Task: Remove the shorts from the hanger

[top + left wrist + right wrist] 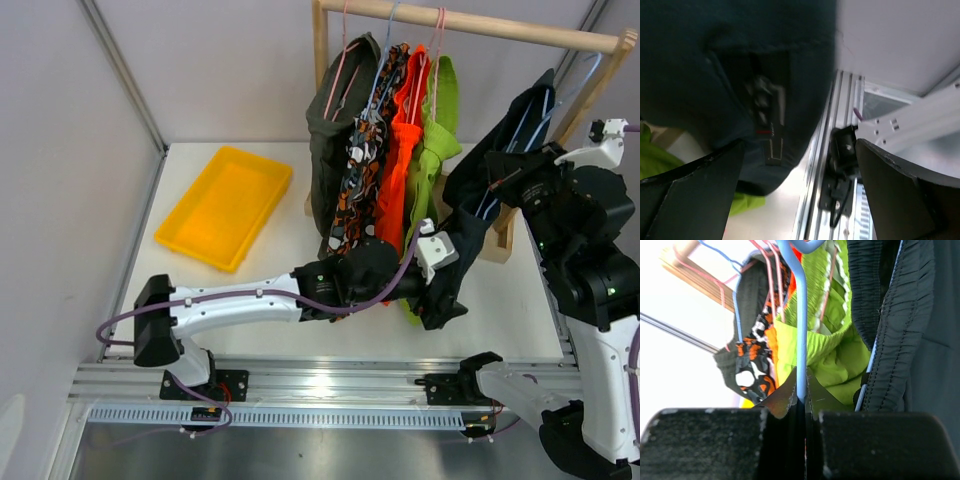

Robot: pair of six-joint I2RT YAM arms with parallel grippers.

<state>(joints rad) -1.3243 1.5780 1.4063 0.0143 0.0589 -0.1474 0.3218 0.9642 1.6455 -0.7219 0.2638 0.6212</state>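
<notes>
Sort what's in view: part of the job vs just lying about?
Job: navy shorts, blue hanger pinched by right gripper, open left gripper by the navy cloth; lime green shorts, orange shorts, camouflage shorts, olive shorts on the wooden rack.
Lying about: yellow tray.

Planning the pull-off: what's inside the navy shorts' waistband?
A blue hanger, clamped in the right hand, has one thin arm running up inside the navy shorts at the waistband. How far it reaches inside is hidden by cloth.
</notes>
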